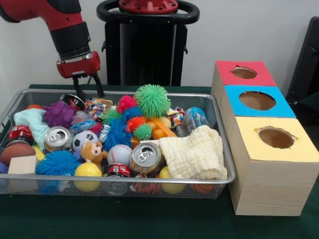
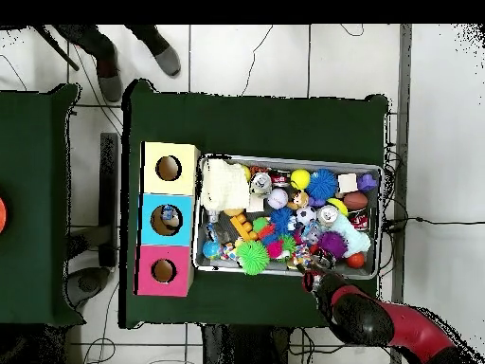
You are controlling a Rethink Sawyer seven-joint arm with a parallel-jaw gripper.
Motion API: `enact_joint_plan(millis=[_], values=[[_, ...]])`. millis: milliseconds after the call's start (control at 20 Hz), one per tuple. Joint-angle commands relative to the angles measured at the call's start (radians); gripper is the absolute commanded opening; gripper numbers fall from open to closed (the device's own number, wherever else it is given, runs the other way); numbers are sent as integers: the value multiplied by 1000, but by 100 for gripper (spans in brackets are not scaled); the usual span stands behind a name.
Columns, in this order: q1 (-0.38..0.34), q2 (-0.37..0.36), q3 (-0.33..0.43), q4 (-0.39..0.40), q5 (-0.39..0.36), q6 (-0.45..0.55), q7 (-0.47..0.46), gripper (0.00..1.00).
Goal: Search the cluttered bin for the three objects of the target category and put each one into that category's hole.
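the gripper [image 1: 88, 85] hangs with its two fingers spread apart and nothing between them, over the far left rim of the bin [image 1: 219, 124], above the toy clutter. only the overhead view shows something inside the blue box's hole [image 2: 169, 218].

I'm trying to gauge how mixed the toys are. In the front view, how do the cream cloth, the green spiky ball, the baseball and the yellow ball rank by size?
Largest to smallest:
1. Cream cloth
2. Green spiky ball
3. Baseball and yellow ball: they look alike, so I won't rank them.
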Motion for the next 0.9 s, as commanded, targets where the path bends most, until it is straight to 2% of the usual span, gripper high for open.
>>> enact_joint_plan(millis=[50, 250, 350, 600, 750, 850, 900], values=[[55, 35, 35, -157, -55, 122, -106, 100], [109, 9, 14, -186, -20, 167, -73, 100], [137, 23, 7, -227, 1, 201, -67, 100], [187, 68, -2, -311, -3, 168, -30, 100], [204, 21, -18, -273, -1, 149, 8, 100], [216, -29, -13, -238, 41, 177, 31, 100], [225, -21, -9, -246, 57, 191, 37, 100]])
